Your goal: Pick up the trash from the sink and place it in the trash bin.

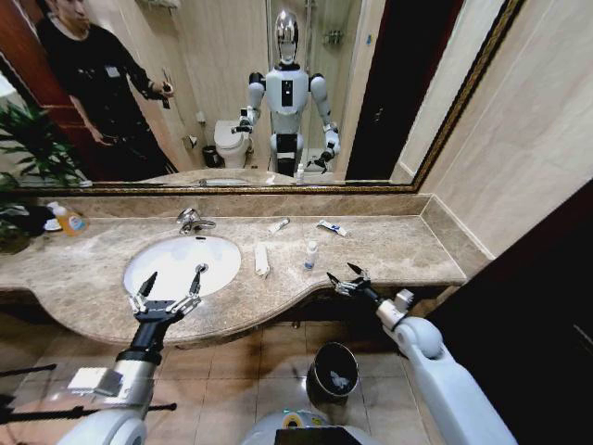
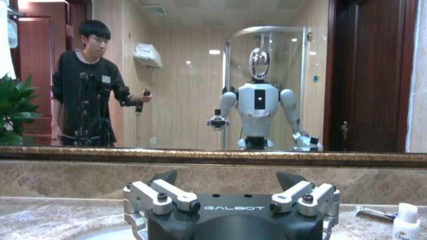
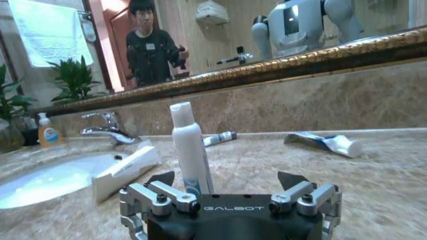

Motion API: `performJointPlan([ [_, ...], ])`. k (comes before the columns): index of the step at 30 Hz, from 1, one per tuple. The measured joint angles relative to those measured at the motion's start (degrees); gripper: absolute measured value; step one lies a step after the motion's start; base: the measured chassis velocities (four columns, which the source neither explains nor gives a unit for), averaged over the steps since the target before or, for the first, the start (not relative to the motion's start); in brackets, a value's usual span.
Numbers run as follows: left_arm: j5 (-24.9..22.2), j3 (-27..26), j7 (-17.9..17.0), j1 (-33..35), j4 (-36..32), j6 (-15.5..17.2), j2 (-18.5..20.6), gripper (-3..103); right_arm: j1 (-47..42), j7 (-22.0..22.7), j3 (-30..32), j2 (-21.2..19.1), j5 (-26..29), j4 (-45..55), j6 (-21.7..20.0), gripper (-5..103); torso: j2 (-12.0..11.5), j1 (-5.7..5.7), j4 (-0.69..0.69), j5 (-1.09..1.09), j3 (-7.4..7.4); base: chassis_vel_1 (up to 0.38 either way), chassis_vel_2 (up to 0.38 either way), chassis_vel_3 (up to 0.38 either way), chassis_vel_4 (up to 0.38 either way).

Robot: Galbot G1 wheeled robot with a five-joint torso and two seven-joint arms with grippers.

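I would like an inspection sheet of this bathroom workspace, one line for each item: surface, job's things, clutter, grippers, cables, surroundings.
Surface: brown marble counter with an oval white sink and chrome faucet.
Job's things: upright small white bottle, flat long packet beside the sink, slim tube and blue-marked tube near the back wall; black trash bin on the floor, something white inside.
Clutter: orange soap bottle.
Grippers: left gripper open above the sink's front rim; right gripper open at the counter's front edge.
Cables: nothing seen.
Surroundings: wall mirror, plant, tiled floor.
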Motion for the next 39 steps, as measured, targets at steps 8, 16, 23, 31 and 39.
performJointPlan([
  [8, 0.0, 0.0, 0.0, 0.0, 0.0, 0.0, 0.0, 100, 2.7, 0.3, -3.7, 1.7, -1.8, -1.3, 0.6, 100, 0.0, 0.00, 0.00, 0.01, 0.00, 0.000, 0.000, 0.000, 0.000],
  [16, 0.0, 0.0, 0.0, 0.0, 0.0, 0.0, 0.0, 100, 6.1, 0.8, -6.9, 3.3, -3.8, -3.6, 1.0, 100, 0.0, 0.00, 0.00, 0.01, 0.00, 0.000, 0.000, 0.000, 0.000],
  [23, 0.0, 0.0, 0.0, 0.0, 0.0, 0.0, 0.0, 100, 8.7, 1.4, -8.2, 4.0, -4.7, -6.6, 1.4, 100, 0.0, 0.00, 0.00, 0.01, 0.00, 0.000, 0.000, 0.000, 0.000],
  [31, 0.0, 0.0, 0.0, 0.0, 0.0, 0.0, 0.0, 100, 9.6, 4.1, -9.6, 4.4, -5.3, -7.1, 1.6, 91, 0.0, 0.00, 0.00, 0.01, 0.00, 0.000, 0.000, 0.000, 0.000],
  [39, 0.0, 0.0, 0.0, 0.0, 0.0, 0.0, 0.0, 100, 10.3, 4.6, -10.6, 4.4, -5.3, -7.0, 1.7, 64, 0.0, -0.01, 0.00, 0.01, 0.00, 0.000, 0.000, 0.000, 0.000],
])
